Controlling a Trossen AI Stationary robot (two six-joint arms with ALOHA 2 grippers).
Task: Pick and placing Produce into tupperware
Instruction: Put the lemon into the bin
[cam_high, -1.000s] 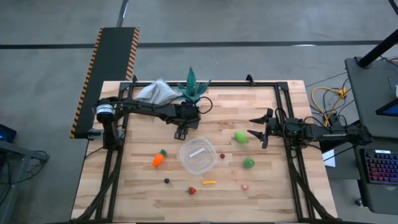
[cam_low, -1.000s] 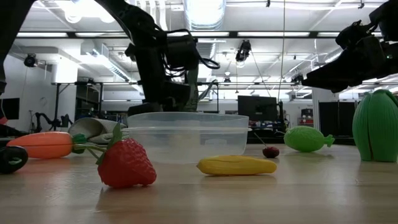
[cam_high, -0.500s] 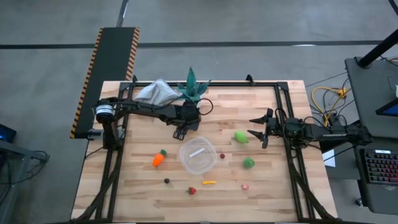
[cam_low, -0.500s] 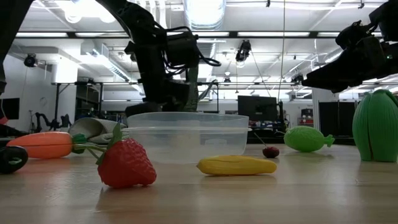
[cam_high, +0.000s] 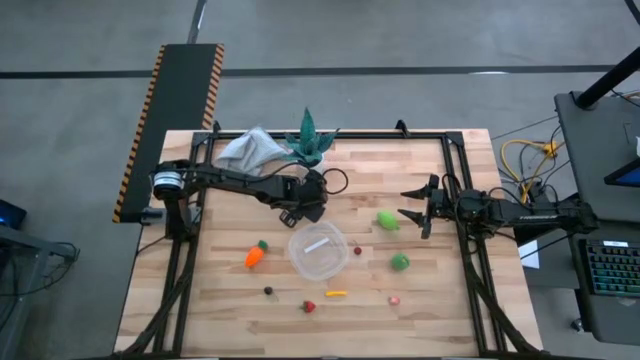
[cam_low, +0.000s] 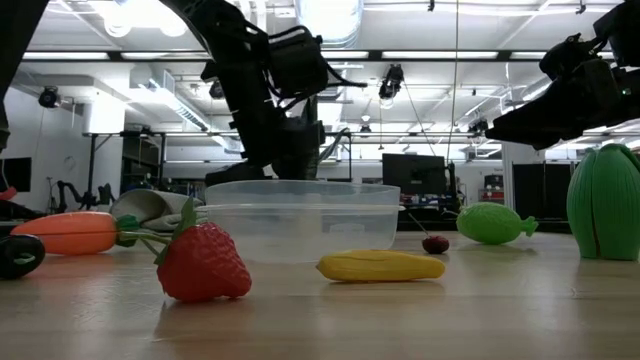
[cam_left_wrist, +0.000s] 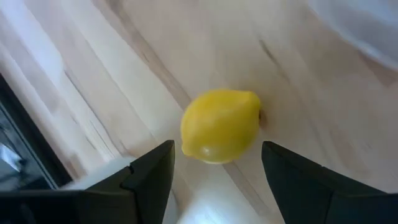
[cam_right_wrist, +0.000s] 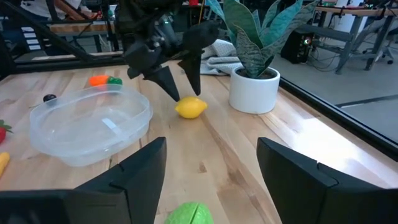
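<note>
The yellow lemon (cam_left_wrist: 221, 126) lies on the bare wood just beyond the far rim of the round clear tupperware (cam_high: 318, 250). My left gripper (cam_left_wrist: 217, 149) hangs open over the lemon (cam_right_wrist: 191, 107), pointing down with one finger on each side and apart from it. From above, the left gripper (cam_high: 301, 211) hides the lemon. My right gripper (cam_high: 412, 205) is open and waits above the table's right part, beside a light green piece (cam_high: 387, 219). The orange carrot (cam_high: 254, 256) lies left of the tupperware (cam_low: 300, 215).
A darker green piece (cam_high: 400, 262), a cherry (cam_high: 357, 250), a strawberry (cam_high: 309, 306), a yellow piece (cam_high: 336, 294), a dark bit (cam_high: 268, 290) and a pink bit (cam_high: 394, 299) lie scattered around the tupperware. The teal plant (cam_high: 310, 138) and grey cloth (cam_high: 252, 148) sit at the far edge.
My left gripper has shifted a little toward the table's right edge and turned slightly, and it now stands over the lemon. The right arm and the produce have kept still.
</note>
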